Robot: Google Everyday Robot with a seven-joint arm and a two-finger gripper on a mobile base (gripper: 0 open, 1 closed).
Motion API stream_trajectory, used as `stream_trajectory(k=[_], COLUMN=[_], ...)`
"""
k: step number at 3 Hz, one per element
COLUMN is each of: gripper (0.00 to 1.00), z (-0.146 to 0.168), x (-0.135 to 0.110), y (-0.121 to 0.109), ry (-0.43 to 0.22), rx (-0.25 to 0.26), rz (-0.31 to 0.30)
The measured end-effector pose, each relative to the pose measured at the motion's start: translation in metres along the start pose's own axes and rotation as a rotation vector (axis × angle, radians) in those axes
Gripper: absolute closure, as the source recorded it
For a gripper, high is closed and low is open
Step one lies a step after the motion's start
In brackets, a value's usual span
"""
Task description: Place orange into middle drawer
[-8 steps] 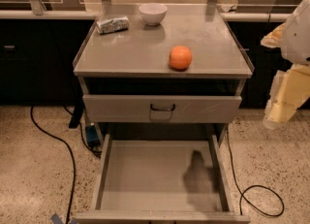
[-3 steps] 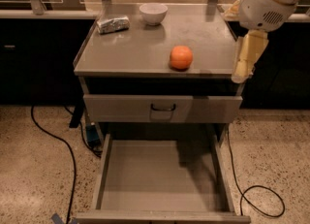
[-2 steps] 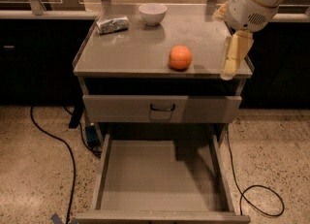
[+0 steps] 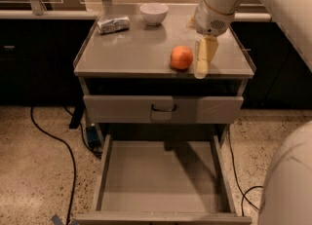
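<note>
The orange (image 4: 181, 57) sits on the grey cabinet top (image 4: 131, 48), near its front edge and right of the middle. My gripper (image 4: 202, 67) hangs from the white arm and points down, just to the right of the orange, very close to it, over the top's front edge. It holds nothing that I can see. The middle drawer (image 4: 156, 180) is pulled out wide below, a shallow grey tray with a bare bottom. Above it is a shut grey drawer front with a dark loop handle (image 4: 163, 108).
A white bowl (image 4: 153, 13) and a silvery packet (image 4: 113, 24) stand at the back of the cabinet top. Black cables (image 4: 53, 139) run over the speckled floor on both sides. Part of my white body (image 4: 287, 180) fills the lower right.
My arm has come in from the right and moved left over the cabinet top, ending right beside the orange. The orange and the drawer have not moved.
</note>
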State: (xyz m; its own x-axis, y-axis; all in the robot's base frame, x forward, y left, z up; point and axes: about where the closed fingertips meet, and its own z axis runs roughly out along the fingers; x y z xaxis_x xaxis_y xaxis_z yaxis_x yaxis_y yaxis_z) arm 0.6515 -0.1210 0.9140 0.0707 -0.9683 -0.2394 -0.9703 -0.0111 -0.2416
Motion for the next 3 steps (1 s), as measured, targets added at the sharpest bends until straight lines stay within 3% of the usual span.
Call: stream_trajectory(k=[1,3], gripper=[0.0,0.0], z=[0.0,0.032], x=[0.0,-0.003], y=[0.0,-0.034], ry=[0.0,0.017], rx=[0.0,-0.025], rz=[0.0,-0.033])
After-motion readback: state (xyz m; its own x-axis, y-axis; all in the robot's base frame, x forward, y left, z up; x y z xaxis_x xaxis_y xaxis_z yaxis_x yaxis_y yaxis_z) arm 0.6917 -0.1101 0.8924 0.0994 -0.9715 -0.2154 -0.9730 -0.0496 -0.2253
